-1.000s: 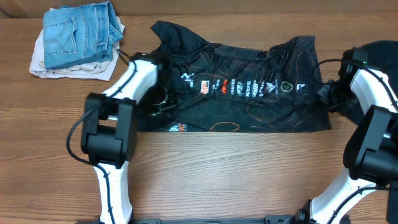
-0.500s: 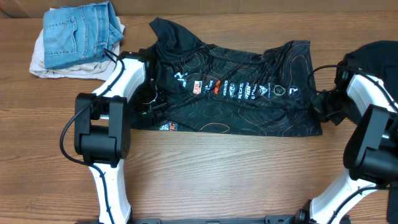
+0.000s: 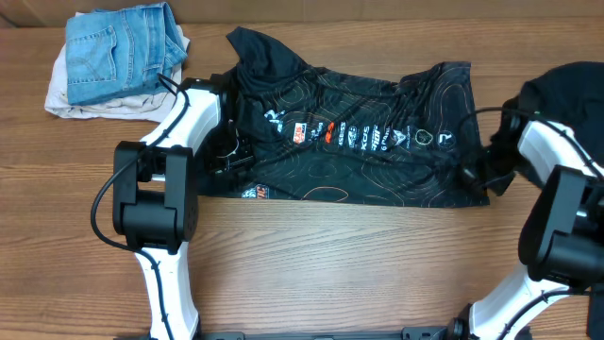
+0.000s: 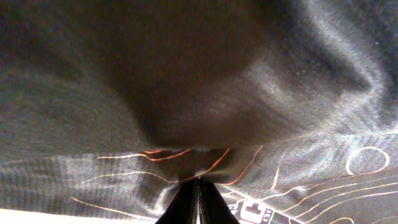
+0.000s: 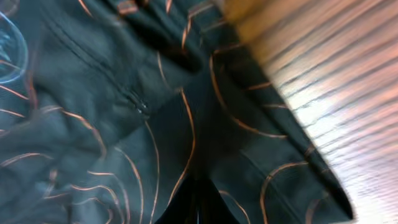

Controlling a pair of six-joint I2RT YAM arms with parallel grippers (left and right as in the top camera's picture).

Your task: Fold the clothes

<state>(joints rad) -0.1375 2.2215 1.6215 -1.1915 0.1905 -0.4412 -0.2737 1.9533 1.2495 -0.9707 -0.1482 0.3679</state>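
Wood table (image 3: 377, 264), brown grain, under everything. At left gripper (image 4: 196, 198): pressed together on a pinch of jersey (image 3: 368, 161), cloth puckering up from the tips. At right gripper (image 5: 200, 199): closed but empty, over the cloth near the edge, bare wood just beside. Outward: spread mostly flat across mid-table between both arms, logos (image 3: 354, 134) in a row across the middle, left edge under the left arm, right edge at the right arm, upper left corner rumpled into a peak. Far left corner: jeans (image 3: 118, 52) stacked on white cloth (image 3: 61, 99), apart from the jersey. Handling, judged: thin, light, limp, probably slick. No holding of shape, prone to sagging, sliding on wood and slipping out of a shallow pinch. Best taken at hems, seams or corners, both sides at once, kept taut and low while carried over. Bunched grabs likely to drag wrinkles into the fold.
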